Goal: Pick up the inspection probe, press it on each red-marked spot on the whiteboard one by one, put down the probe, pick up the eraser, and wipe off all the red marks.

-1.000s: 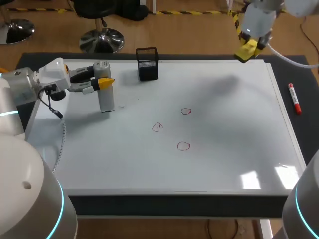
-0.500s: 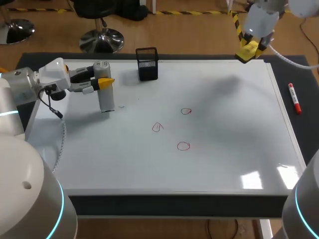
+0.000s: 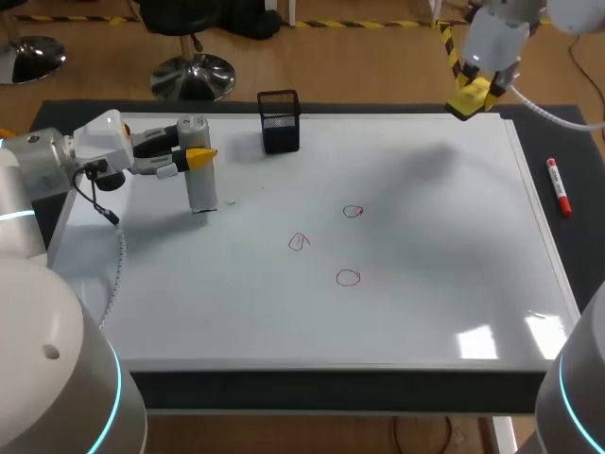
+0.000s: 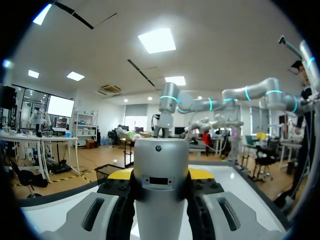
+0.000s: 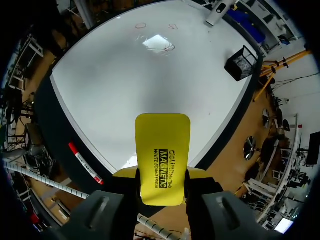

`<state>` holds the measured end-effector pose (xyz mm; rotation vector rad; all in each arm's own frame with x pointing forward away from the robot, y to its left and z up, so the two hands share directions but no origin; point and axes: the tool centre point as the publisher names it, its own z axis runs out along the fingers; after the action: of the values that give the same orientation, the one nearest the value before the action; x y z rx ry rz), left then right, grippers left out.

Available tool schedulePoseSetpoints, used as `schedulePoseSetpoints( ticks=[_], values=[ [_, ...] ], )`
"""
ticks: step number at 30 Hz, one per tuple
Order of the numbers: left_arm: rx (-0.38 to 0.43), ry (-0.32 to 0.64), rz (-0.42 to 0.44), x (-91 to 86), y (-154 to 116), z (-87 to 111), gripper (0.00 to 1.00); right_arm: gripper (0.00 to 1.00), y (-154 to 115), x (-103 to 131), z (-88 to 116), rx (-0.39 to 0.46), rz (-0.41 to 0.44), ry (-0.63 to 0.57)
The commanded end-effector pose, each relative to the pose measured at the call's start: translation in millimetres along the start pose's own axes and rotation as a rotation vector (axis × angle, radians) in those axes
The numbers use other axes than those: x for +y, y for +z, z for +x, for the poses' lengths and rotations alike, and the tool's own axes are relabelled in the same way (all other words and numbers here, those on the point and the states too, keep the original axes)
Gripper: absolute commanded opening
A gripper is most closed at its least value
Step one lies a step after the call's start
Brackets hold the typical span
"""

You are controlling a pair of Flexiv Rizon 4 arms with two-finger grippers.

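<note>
Okay, far left: left gripper (image 3: 196, 153) is clamped round the upper part of the inspection probe (image 3: 198, 180), a grey upright cylinder, one yellow tip on each side of it. The probe stands at the whiteboard's (image 3: 425, 303) left far area. Just right of it, at the far edge, is a black mesh holder (image 3: 280, 121). The three red marks (image 3: 348, 277) sit mid-board, well apart from the probe, none wiped.

Further right, right gripper (image 3: 470, 96) hangs over the far right corner, fingers closed on a yellow eraser (image 5: 162, 155) that sticks out ahead of them. A red marker (image 3: 559, 187) lies off the board, just beside its right edge.

Risks, as a judgement:
- The probe is held high on a tall body, so a tilted press could make it slip in the fingers or skid and smear a mark.
- The marks are close together, so a sloppy approach could land between them.
- With the eraser in the other arm, both arms heading mid-board could clash.

Hard to see:
- Can't tell if the probe's base touches the board or hovers.
- In the left wrist view the probe blocks the board ahead, so the marks don't show.
- From overhead, eraser and yellow tips blur together.
- The right finger pads are hidden behind the eraser.
</note>
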<state>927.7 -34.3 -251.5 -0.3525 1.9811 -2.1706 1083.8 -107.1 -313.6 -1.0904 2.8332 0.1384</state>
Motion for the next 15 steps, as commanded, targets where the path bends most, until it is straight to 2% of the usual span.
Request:
schedulePoseSetpoints(
  ticks=[1,9,15],
  values=[
    [0.012,0.013,0.006,-3.3,7,0.7,0.0,0.0,-1,-1,-1,0.006,0.0,-0.002],
    [0.086,0.047,0.056,-6.1,37,20.9,0.0,0.0,-1,-1,-1,0.006,0.0,-0.002],
    [0.144,0.061,0.086,-9.7,62,45.8,0.0,0.0,-1,-1,-1,0.006,0.0,-0.002]
  ],
)
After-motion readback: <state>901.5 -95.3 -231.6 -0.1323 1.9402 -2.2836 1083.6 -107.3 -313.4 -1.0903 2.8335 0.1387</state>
